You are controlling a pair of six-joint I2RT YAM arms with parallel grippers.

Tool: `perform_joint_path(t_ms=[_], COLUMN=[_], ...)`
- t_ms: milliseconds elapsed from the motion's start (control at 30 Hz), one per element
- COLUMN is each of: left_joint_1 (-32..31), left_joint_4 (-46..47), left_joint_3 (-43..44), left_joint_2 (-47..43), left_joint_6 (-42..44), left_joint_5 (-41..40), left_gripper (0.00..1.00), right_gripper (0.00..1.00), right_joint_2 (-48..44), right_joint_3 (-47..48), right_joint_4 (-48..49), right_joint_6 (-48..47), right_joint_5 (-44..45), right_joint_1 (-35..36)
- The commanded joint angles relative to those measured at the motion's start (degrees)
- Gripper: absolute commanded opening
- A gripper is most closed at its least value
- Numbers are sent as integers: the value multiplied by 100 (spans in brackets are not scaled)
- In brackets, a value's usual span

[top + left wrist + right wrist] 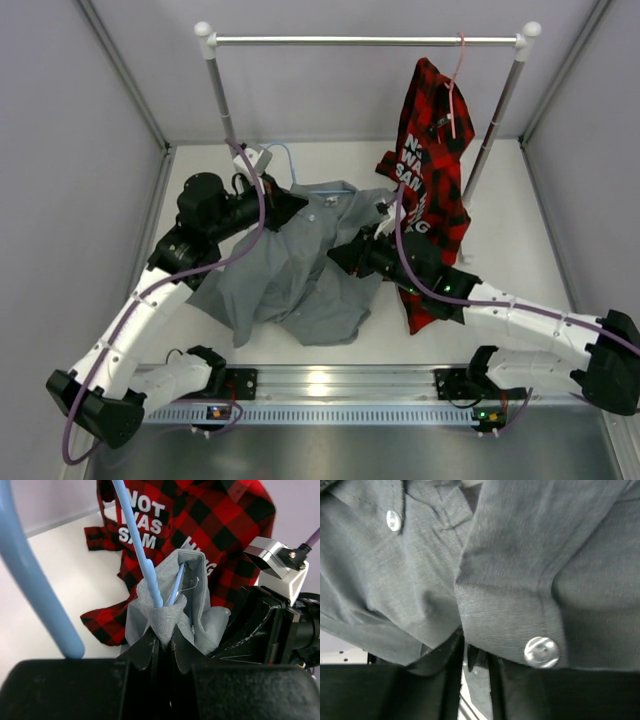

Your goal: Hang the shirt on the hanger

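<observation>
Setting, top view: a white table (560, 270) boxed in by pale grey panels, with a clothes rail (365, 41) across the upper part of the frame.
Plaid shirt, top view: a red-and-black plaid shirt (432, 170) hangs on a pink hanger (455, 90) at the rail's right end, its lower part spread on the table.
Grey shirt, top view: the grey shirt (290, 275) lies crumpled at centre frame, between the two arms.
Blue hanger, top view: the blue hanger (284, 152) shows as a thin loop just above the shirt's upper left edge, near the rail's left post.
Left arm, top view: the left arm (130, 330) slants up from the lower left corner, bent at the elbow. The left gripper (290, 207) is at the shirt's upper left edge.
Right arm, top view: the right arm (530, 315) lies low, reaching left from the lower right. The right gripper (342, 257) is against the shirt's right side.
Left wrist view, backdrop: plaid shirt (215, 520) with white lettering fills the upper frame. A white camera block (277, 562) sits at right.
Left wrist view, claw: the left gripper (162, 647) is pressed narrow on a peak of grey shirt (202, 615). The blue hanger (132, 525) wire runs down into that same fold.
Right wrist view, cloth: grey shirt (520, 555) fills the frame, with two buttons showing.
Right wrist view, claw: the right gripper (470, 657) is narrow, its fingers close together with a hem of the cloth dropping between them.
</observation>
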Motion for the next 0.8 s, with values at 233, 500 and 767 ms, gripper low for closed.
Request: perform_joint_path(t_ms=[233, 500, 767], left_joint_1=[217, -283, -837], left_joint_4=[787, 937, 946], left_joint_3=[82, 125, 205], left_joint_2=[38, 399, 487], left_joint_6=[1443, 1866, 2182], left_joint_5=[2179, 3728, 4836], left_gripper=[0, 0, 0], right_gripper=[80, 91, 71], right_joint_2=[-2108, -1639, -124], right_joint_3=[517, 2221, 3936], right_joint_4=[-3053, -4154, -4084], right_joint_6=[-1467, -2504, -3244], right_joint_5=[-839, -1025, -2331], right_joint_1=[61, -9, -378])
